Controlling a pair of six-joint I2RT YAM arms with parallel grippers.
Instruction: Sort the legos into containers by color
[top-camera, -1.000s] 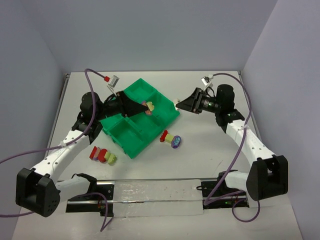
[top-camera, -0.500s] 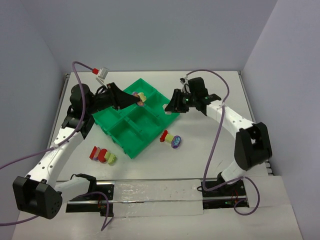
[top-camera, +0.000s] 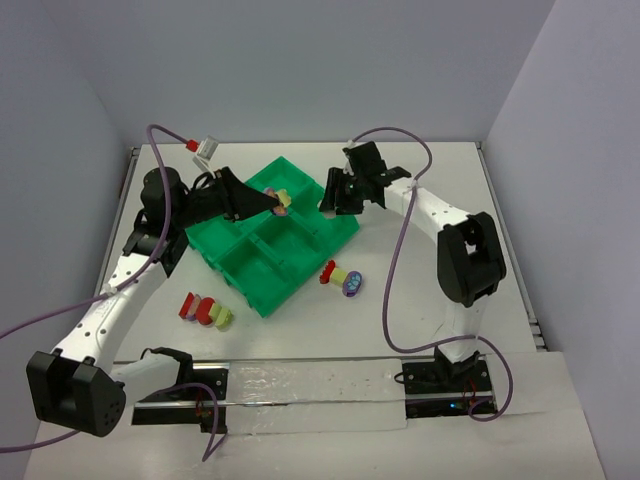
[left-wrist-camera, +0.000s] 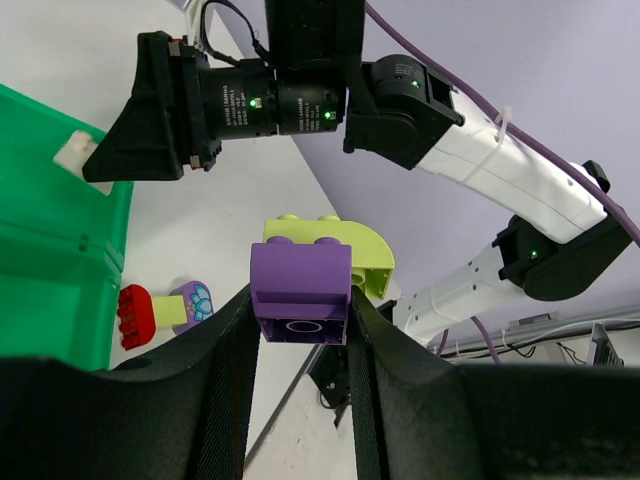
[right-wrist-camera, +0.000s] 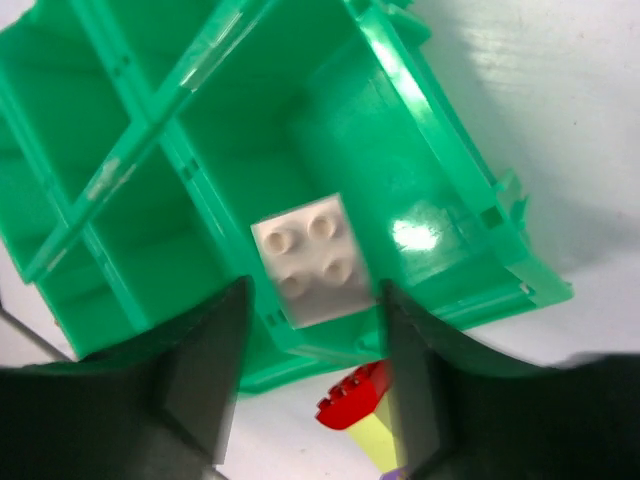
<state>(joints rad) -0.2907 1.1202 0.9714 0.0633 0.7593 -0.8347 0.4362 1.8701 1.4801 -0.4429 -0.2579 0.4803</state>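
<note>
Legos are spread across this scene, so from the left: a short row of bricks (top-camera: 206, 310), red, yellow and yellow-green, lies on the table (top-camera: 420, 300) near the near-left side of the green tray (top-camera: 250, 265). Next, the left pincer (left-wrist-camera: 300, 312) is clamped narrow on a purple brick (left-wrist-camera: 300, 280), one finger on each side. A curved yellow-green brick (left-wrist-camera: 350, 245) is stuck to it. From overhead that pair hangs over the tray's far compartments. On the table by the tray's right side, a red, yellow and purple stack (top-camera: 340, 277) lies tipped over. Now the right pincer (right-wrist-camera: 312, 300), poised above a corner compartment: a white brick (right-wrist-camera: 312, 258), four studs showing, is just below its opening fingers (right-wrist-camera: 200, 380). It's loose, no longer pinched. Fine white print runs along that arm's black motor housing (left-wrist-camera: 240, 100), too small to read.
</note>
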